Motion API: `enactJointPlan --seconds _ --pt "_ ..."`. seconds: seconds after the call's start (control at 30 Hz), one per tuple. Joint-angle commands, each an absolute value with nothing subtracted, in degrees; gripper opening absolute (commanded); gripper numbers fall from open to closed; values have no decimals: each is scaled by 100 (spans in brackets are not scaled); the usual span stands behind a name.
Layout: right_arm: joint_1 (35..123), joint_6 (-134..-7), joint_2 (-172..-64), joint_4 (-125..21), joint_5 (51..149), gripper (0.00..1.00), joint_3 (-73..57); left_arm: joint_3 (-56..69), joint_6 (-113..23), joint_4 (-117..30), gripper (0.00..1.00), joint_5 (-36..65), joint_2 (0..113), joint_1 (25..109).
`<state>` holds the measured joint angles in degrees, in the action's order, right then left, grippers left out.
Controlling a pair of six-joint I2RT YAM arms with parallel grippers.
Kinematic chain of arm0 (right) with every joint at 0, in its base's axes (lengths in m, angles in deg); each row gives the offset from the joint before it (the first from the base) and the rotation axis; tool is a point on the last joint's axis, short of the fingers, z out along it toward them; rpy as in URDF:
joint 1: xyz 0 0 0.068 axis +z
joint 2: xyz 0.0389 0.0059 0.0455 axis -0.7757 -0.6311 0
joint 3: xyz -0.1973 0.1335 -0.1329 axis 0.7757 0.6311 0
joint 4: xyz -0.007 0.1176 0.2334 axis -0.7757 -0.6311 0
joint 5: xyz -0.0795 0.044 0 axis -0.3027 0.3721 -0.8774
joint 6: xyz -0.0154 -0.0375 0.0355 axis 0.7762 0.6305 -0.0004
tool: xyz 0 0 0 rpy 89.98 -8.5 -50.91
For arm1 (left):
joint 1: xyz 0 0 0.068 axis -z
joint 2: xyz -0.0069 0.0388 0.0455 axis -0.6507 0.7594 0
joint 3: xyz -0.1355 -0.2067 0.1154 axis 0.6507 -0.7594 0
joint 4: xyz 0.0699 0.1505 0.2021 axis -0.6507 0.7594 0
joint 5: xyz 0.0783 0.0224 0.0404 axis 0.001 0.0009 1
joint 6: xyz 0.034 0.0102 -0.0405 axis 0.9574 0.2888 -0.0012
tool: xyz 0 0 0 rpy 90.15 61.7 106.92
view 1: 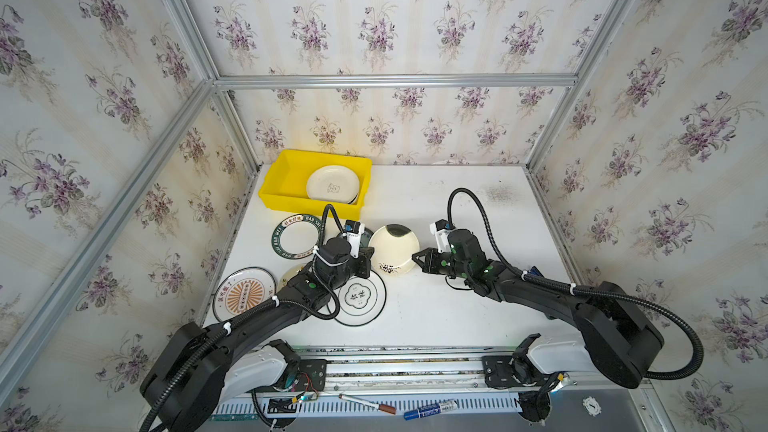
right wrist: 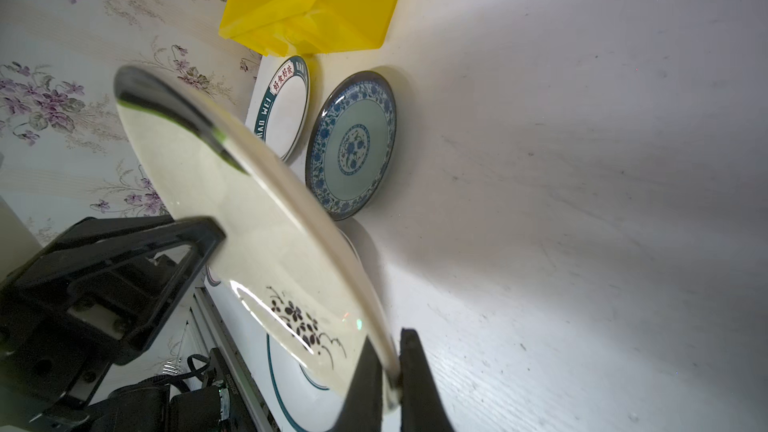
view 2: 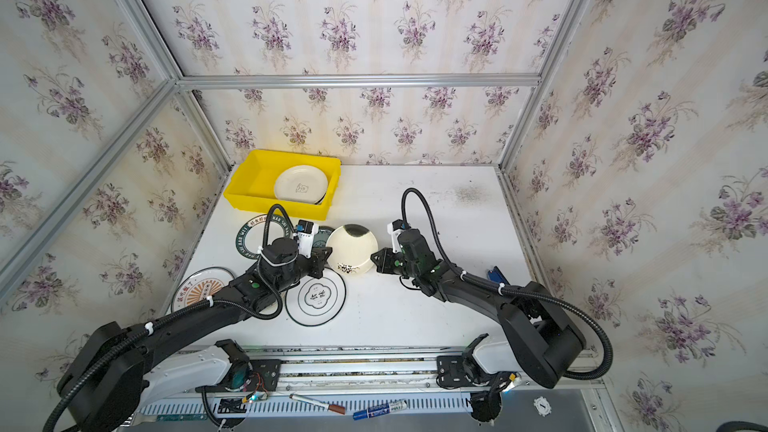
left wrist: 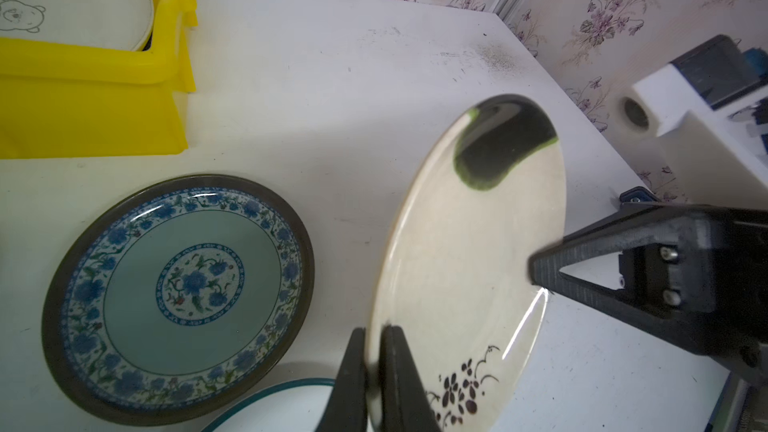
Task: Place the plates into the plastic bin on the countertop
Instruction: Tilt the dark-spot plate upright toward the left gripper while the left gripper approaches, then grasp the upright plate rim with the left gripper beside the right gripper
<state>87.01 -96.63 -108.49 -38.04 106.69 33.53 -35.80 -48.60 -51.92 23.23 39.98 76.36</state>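
The cream plate (view 1: pixel 394 253) hangs tilted above the table (view 1: pixel 457 309) near the yellow bin (view 1: pixel 291 201), the left claw (left wrist: pixel 374 367) clenched on one side of its rim and the right claw (right wrist: pixel 390 371) on the opposite side. It looks stiff, glossy and breakable, so a rim pinch may slip: hold firmly, lower gently. A green-rimmed plate (right wrist: pixel 286 110) on the table reads "HAO WEI" beside red Chinese characters; a plate with a drawn bear (view 1: pixel 332 187) lies in the bin.

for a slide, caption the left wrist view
A cream plate gripped at opposite edges by left fingers and right fingers, blue floral plate alongside
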Motion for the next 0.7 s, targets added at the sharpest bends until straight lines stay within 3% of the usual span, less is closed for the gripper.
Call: enactJointPlan --seconds 0.0,0.17,0.33,0.47,0.67 --pt "8717 -9776 -10860 -2850 10878 27 3260 -3567 -4520 -4995 1 1794 4038 7689" --pt "8717 -9726 -10739 -2944 10803 58 3322 -3596 -4518 -4984 0 1855 3983 7689" --pt "8717 -9652 -10571 -3137 10677 74 3363 -3601 -4520 -4973 0 1884 3947 7689" --pt "8716 -9610 -10470 -3192 10617 81 3393 -3607 -4518 -4974 0 1880 3931 7689" --pt "8712 -9483 -10290 -3399 10537 83 3450 -3605 -4502 -4950 0 1982 3878 7689"
